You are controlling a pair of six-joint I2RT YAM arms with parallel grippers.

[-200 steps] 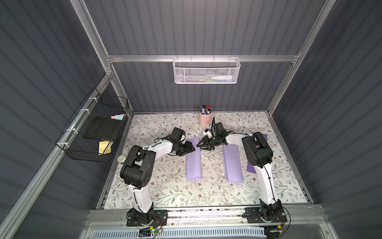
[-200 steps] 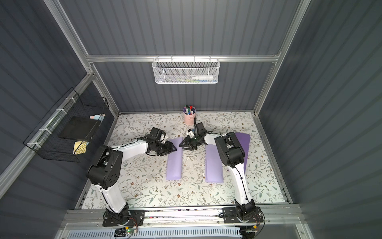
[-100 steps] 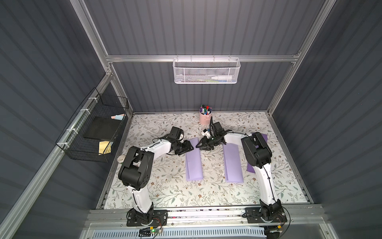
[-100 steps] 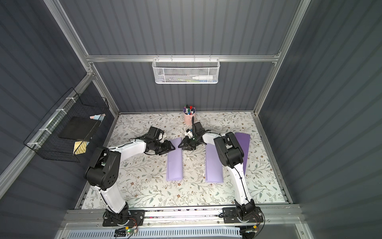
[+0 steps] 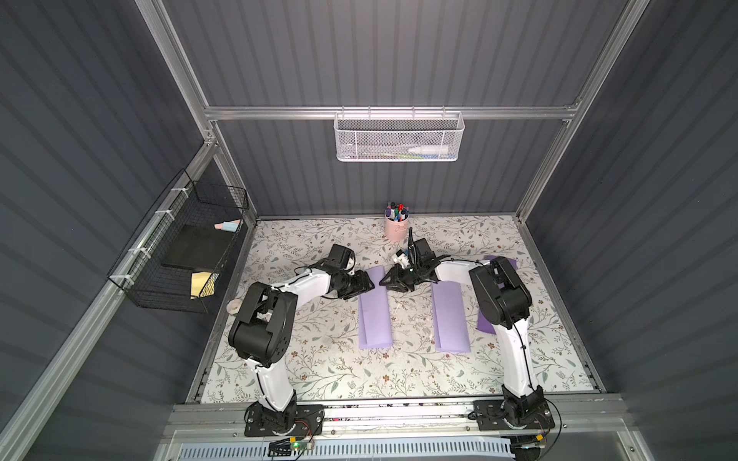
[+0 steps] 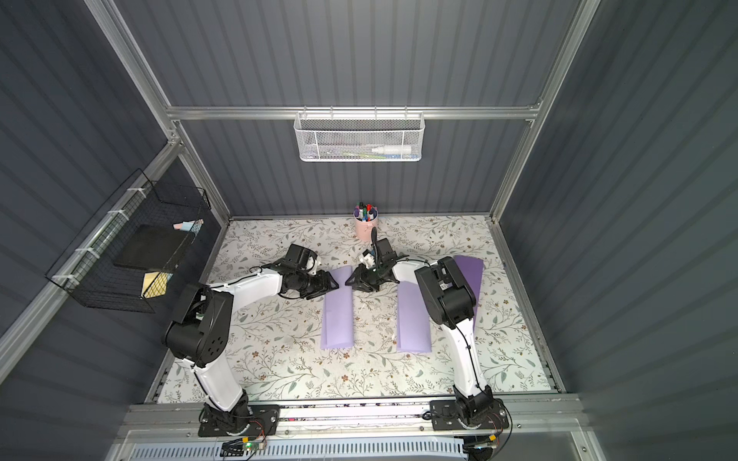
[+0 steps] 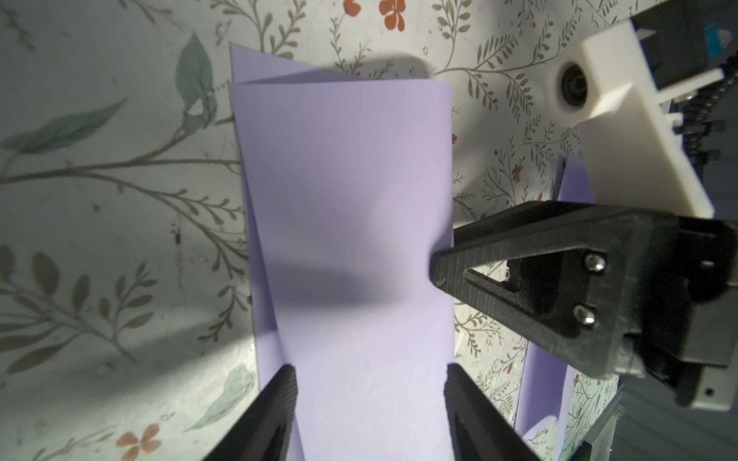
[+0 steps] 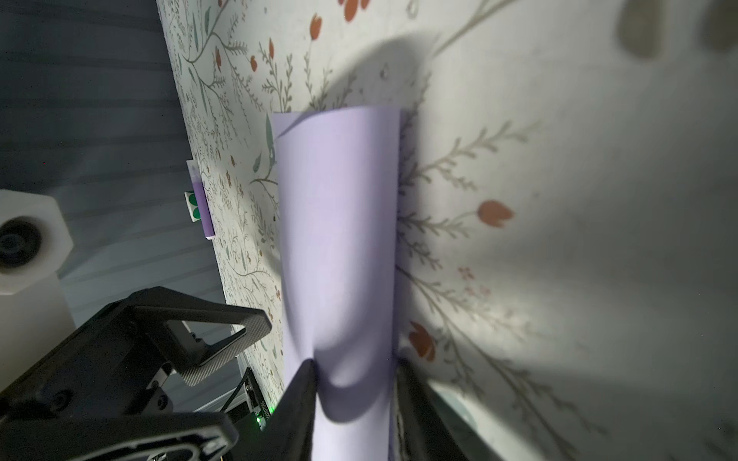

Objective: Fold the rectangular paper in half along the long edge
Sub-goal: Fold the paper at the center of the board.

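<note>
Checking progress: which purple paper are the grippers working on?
The folded sheet nearest the left arm: only its far end has the left gripper and right gripper at it.

**A:** How is the light in both top views?

**B:** It is even and bright on the floral desk (image 5: pixel 319 359), and the ribbed walls around it stay dim. Focus is sharp. The frame posts lean and bow toward the picture edges.

**A:** And the left wrist view?

**B:** A bright patch lies on the desk just beside the paper (image 7: pixel 347 179). A soft dark band of shadow crosses the paper. The left fingers (image 7: pixel 275 415), nearest the lens, are blurred.

**A:** The right wrist view?

**B:** It has more contrast. A big round shadow sits on the desk beyond the paper's (image 8: pixel 339 239) far end. The desk beside the paper is out of focus and its flowers are smeared. The right fingers (image 8: pixel 299 399) are dark, blurred silhouettes.
</note>
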